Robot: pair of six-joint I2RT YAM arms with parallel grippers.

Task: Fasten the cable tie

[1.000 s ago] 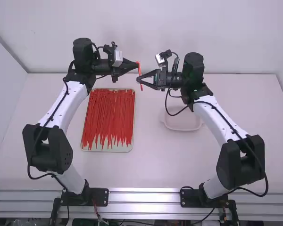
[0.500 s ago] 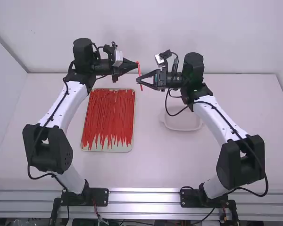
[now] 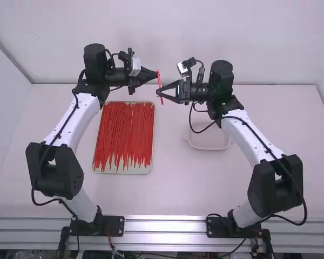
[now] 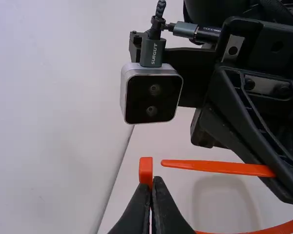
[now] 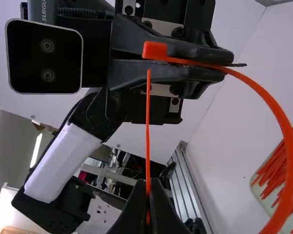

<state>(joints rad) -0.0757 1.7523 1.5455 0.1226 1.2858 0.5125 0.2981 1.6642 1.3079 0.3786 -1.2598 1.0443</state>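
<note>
Looks forward and down from high behind, far off, over the flat white table (image 3: 167,178). Sits close in at the 2 wrists, turned toward each other; shares in all 3 the thin orange plastic cable tie (image 4: 210,167).

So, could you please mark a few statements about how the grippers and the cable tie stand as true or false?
1. The left gripper is shut on the cable tie's head. True.
2. The right gripper is open and empty. False: it is shut on the tie's tail.
3. The tail is threaded through the head. False: its tip lies beside the head, not through it.
4. Spare ties lie on a tray. True.
</note>
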